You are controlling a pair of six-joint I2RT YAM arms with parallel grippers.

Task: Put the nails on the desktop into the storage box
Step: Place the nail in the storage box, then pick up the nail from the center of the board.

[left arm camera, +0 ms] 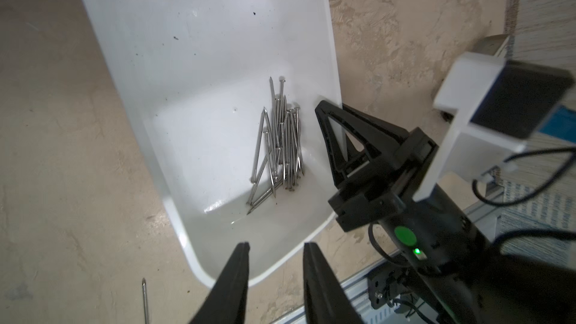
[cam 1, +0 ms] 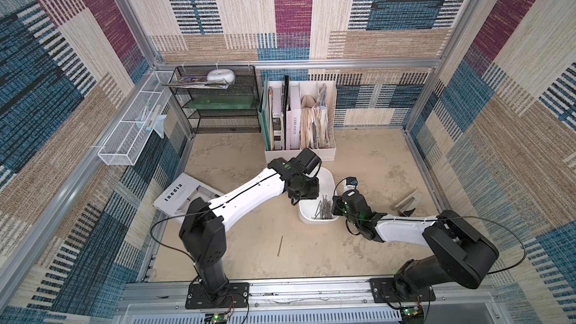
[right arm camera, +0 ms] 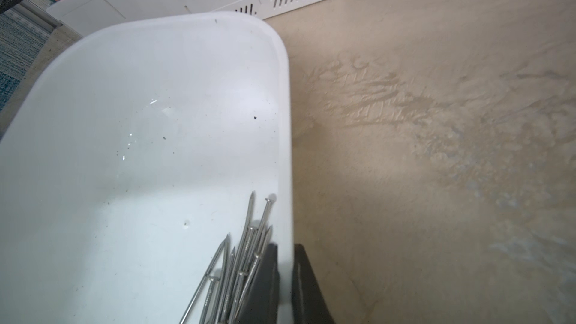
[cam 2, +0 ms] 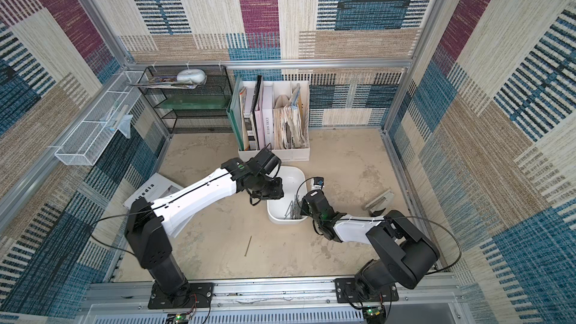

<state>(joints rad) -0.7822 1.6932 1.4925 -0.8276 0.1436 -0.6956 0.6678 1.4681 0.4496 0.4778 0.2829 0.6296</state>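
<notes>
Pinches box (right arm camera: 124,120) wall with right gripper (right arm camera: 285,249); hangs left gripper (left arm camera: 276,246) parted, empty, over box. Shows slim shiny grey nails (left arm camera: 279,144) heaped inside box, stray nail (left arm camera: 145,299) outside.

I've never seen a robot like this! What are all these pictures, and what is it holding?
This is a two-armed robot. Two pictures look down from above; the others come from a camera on each wrist. The right gripper pinches the wall of the white storage box. The left gripper is open and empty, close to it. A pile of nails lies in the box; one nail lies on the sandy desktop.
</notes>
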